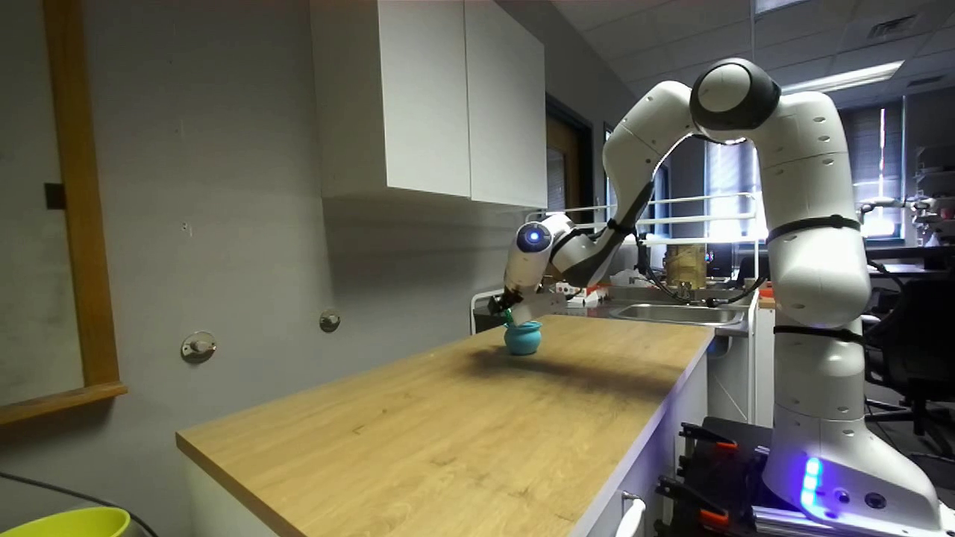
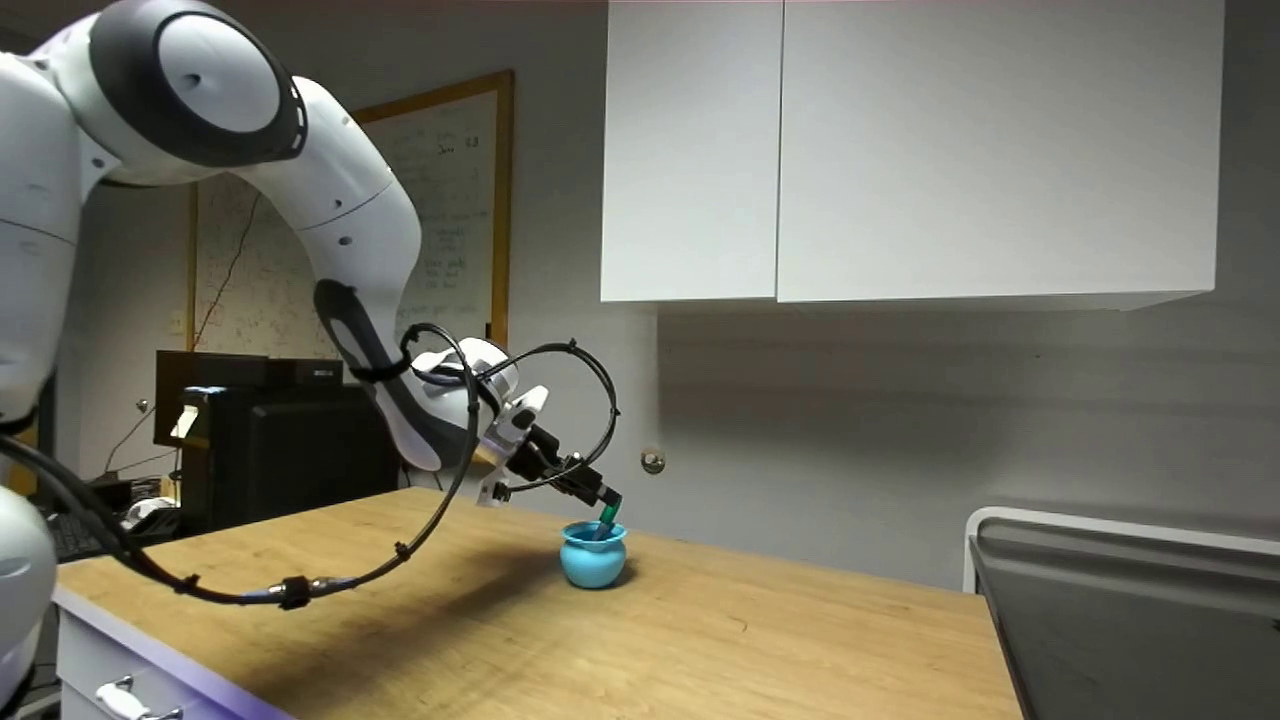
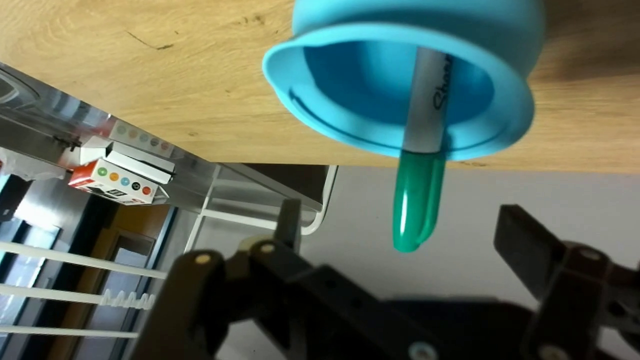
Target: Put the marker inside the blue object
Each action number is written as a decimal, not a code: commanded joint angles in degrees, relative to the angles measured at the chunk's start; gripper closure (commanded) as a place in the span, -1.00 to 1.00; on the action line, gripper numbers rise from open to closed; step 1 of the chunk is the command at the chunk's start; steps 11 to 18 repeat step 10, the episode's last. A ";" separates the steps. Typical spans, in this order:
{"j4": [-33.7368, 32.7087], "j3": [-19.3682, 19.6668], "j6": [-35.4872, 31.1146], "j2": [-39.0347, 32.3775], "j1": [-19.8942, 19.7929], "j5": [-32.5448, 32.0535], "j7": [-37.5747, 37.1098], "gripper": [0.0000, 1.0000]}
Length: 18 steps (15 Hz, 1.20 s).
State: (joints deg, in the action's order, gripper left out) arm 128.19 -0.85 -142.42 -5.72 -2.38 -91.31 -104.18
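Note:
The blue object is a small round blue pot (image 3: 340, 120), upright on the wooden counter. It shows in both exterior views (image 1: 522, 340) (image 2: 593, 562). The marker (image 3: 422, 172) has a grey barrel and a green cap. Its barrel is inside the pot and leans on the rim; its capped end sticks out above. The marker's lower tip is hidden in the pot. The green cap also shows in an exterior view (image 2: 608, 514). My gripper (image 3: 402, 220) is open, with its fingers apart on either side of the cap and not touching it. It sits tilted just above the pot in an exterior view (image 2: 606, 494).
The wooden counter (image 1: 418, 440) runs along a grey wall. White cabinets (image 1: 425, 97) hang above it. A sink (image 1: 675, 313) and boxes (image 3: 120, 175) lie beyond the counter's end. A yellow-green bin (image 1: 71, 523) stands off the counter's near end.

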 commanded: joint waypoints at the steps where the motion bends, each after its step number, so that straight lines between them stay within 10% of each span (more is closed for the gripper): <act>1: 0.34 0.37 -0.54 1.67 0.39 0.96 -0.33 -1.00; 10: 4.95 1.62 -18.06 8.47 -0.15 20.49 17.83 -1.00; 18: 4.95 1.62 -18.06 8.47 -0.15 20.49 17.83 -1.00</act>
